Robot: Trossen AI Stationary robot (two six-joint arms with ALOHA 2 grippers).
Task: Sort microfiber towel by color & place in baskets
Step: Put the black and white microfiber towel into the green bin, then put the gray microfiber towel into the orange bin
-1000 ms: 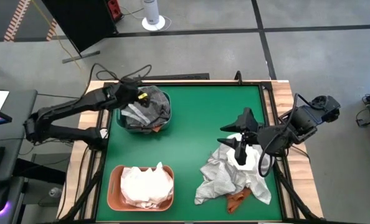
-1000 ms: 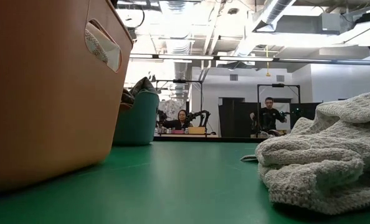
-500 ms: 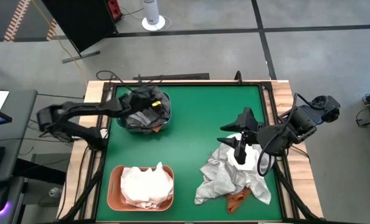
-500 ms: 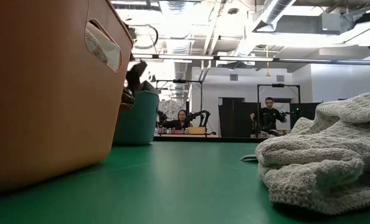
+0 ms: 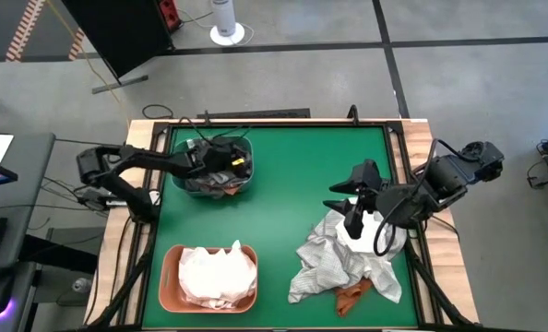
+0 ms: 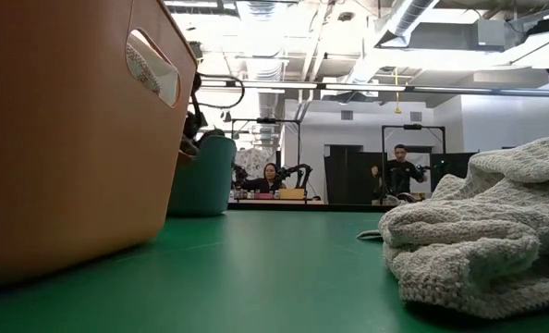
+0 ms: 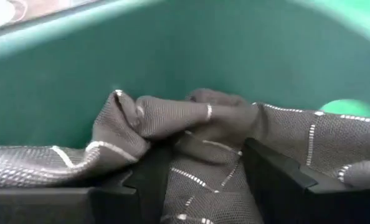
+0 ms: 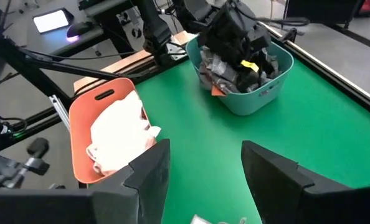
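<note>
— Grey cloth with white grid lines (image 7: pixel 191 134) lies bunched between our left hand (image 7: pixel 197 168)'s fingers, down inside the teal basket (image 5: pixel 186 184). Have we let it go?

— We read the fingers as still gripping the cloth between them, so we judge the drop as not yet made. From above, the left hand (image 5: pixel 220 159) sits low over that basket, which already carries dark and grey cloths with a bit of rust orange at its edge.

— And the rest?

— White cloths (image 5: pixel 217 273) fill the salmon basket (image 5: pixel 167 277) at the near left of the tabletop (image 5: pixel 283 184). On the right lies the unsorted pile (image 5: pixel 334 263), pale checked cloths with a rust-orange one (image 5: pixel 352 295) poking out at its near edge.

— Our right hand?

— Our right hand (image 5: pixel 355 205) hangs over the far side of that pile, fingers wide apart, holding nothing.

— So what next?

— We think the left hand must open, then lift straight out without dragging the cloth over the rim. The right should come down on one cloth only; the pile is tangled, so a pinch may raise two colours together.
</note>
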